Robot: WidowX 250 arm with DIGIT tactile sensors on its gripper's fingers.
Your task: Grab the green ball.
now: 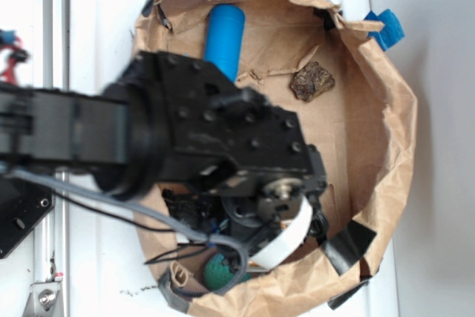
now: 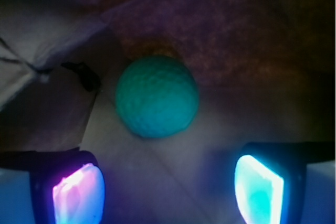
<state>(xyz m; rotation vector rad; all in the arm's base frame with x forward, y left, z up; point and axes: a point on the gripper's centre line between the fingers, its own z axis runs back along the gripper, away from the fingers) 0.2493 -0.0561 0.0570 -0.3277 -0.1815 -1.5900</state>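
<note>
The gripper (image 2: 168, 190) hung spread wide above the green ball (image 2: 157, 96), which lay ungrasped on the floor of the paper-lined bin (image 1: 386, 116); lowering and closing seemingly remained.

brown paper tray (image 1: 401, 146) on white table (image 1: 104, 35)

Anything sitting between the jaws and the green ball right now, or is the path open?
Nothing visible blocks it. In the wrist view the green ball lies on bare brown paper ahead of the open gripper, roughly centred between the jaws, with only empty floor between. A paper fold lies to the ball's left, outside that path.
</note>
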